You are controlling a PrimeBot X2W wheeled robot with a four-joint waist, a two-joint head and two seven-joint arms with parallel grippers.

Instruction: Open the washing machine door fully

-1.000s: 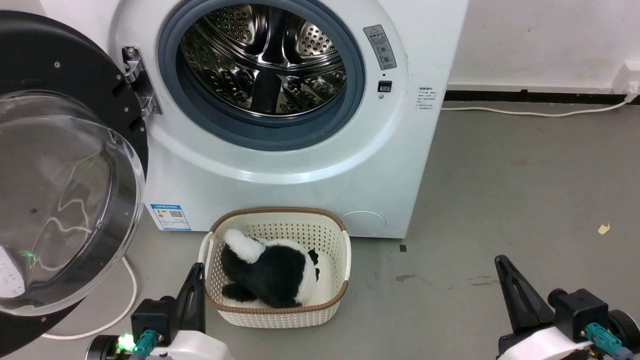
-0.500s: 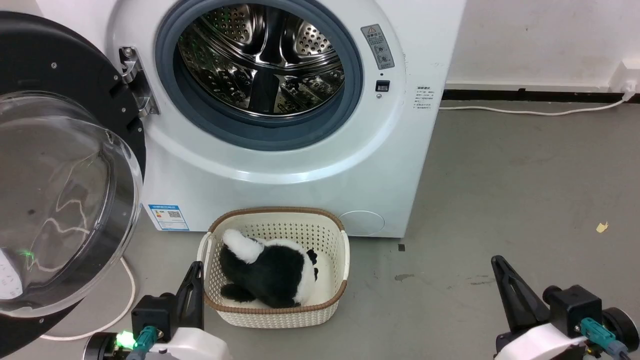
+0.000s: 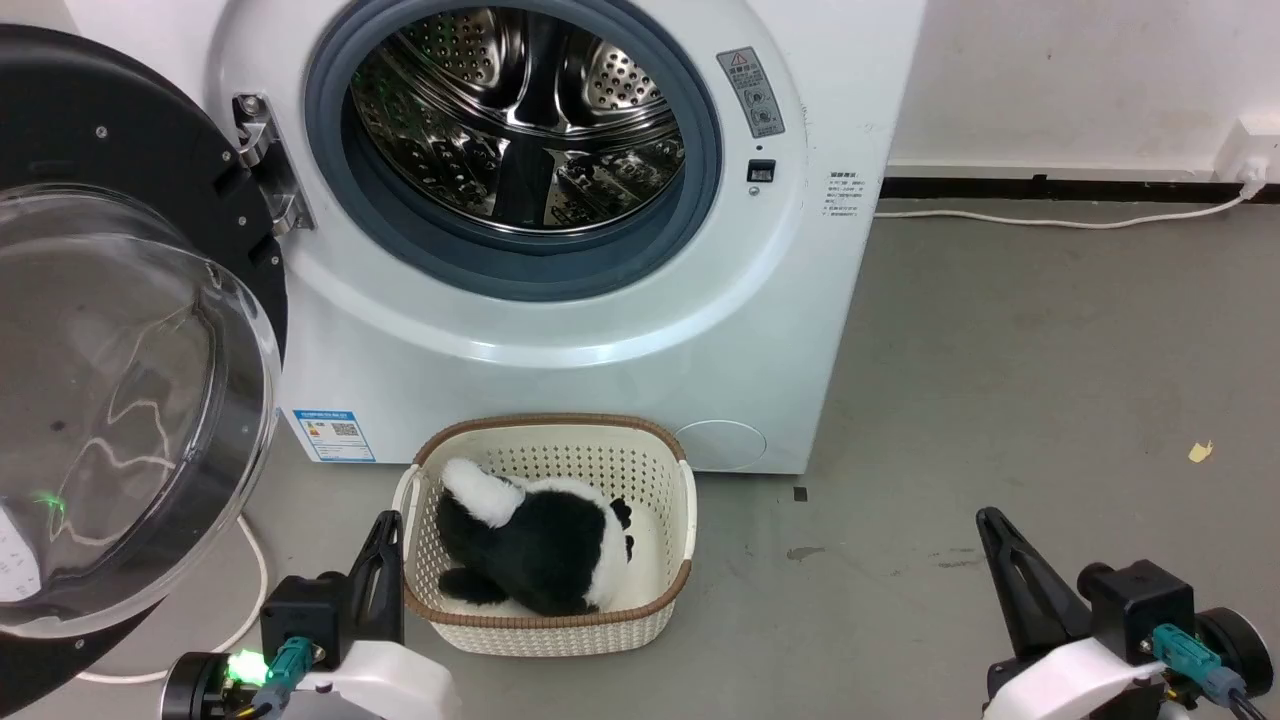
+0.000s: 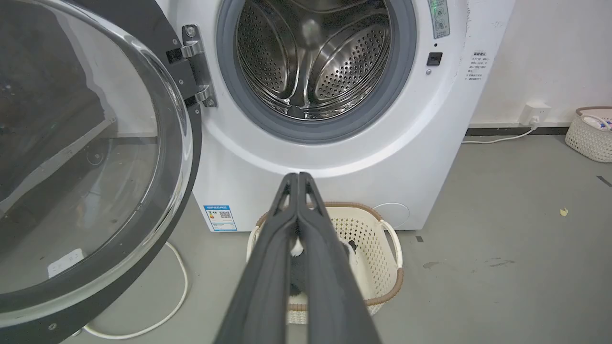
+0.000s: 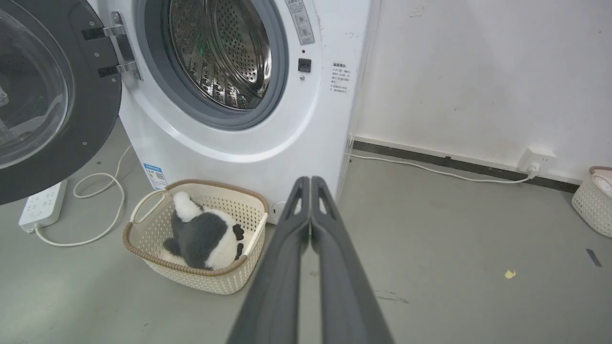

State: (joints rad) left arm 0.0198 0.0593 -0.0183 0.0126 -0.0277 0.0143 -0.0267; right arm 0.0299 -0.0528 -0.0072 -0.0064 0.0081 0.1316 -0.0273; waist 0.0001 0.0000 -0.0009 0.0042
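Observation:
The white washing machine (image 3: 560, 350) stands ahead, its steel drum (image 3: 520, 110) and grey gasket exposed. Its round black door (image 3: 120, 150) with the bulging glass bowl (image 3: 110, 400) is swung wide to the left on a metal hinge (image 3: 262, 160). The door (image 4: 86, 157) also shows at the left of the left wrist view, and as a dark disc (image 5: 52, 95) in the right wrist view. My left gripper (image 3: 385, 525) is shut beside the basket, touching nothing. My right gripper (image 3: 990, 520) is shut over bare floor at the lower right.
A cream basket (image 3: 545, 620) holding a black-and-white plush toy (image 3: 530, 545) sits on the floor before the machine. A white cable (image 3: 255, 560) loops under the door, and a power strip (image 5: 43, 203) lies at the left. Another basket (image 5: 593, 200) stands by the wall.
The whole head view has drifted slightly left, so the camera moved. Both grippers stay low and shut. The door stands as before.

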